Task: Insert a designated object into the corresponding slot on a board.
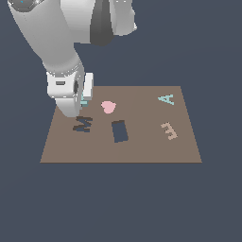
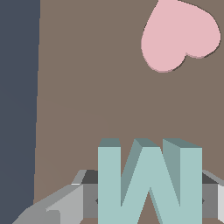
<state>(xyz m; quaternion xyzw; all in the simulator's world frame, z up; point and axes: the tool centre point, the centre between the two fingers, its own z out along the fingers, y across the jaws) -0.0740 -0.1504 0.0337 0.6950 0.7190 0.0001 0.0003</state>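
The brown board lies flat on the dark floor. My gripper is over the board's far corner on the exterior view's left, mostly hidden by the wrist. In the wrist view the pale teal M block sits between the grey fingers, which press on both its sides; a sliver of teal shows in the exterior view. The dark M-shaped slot is on the board just in front of the gripper, toward the camera. The block is held above the board, beside the slot.
A pink heart lies next to the gripper. A dark blue rectangular cutout is mid-board. A teal A and a tan E-like shape lie on the exterior view's right.
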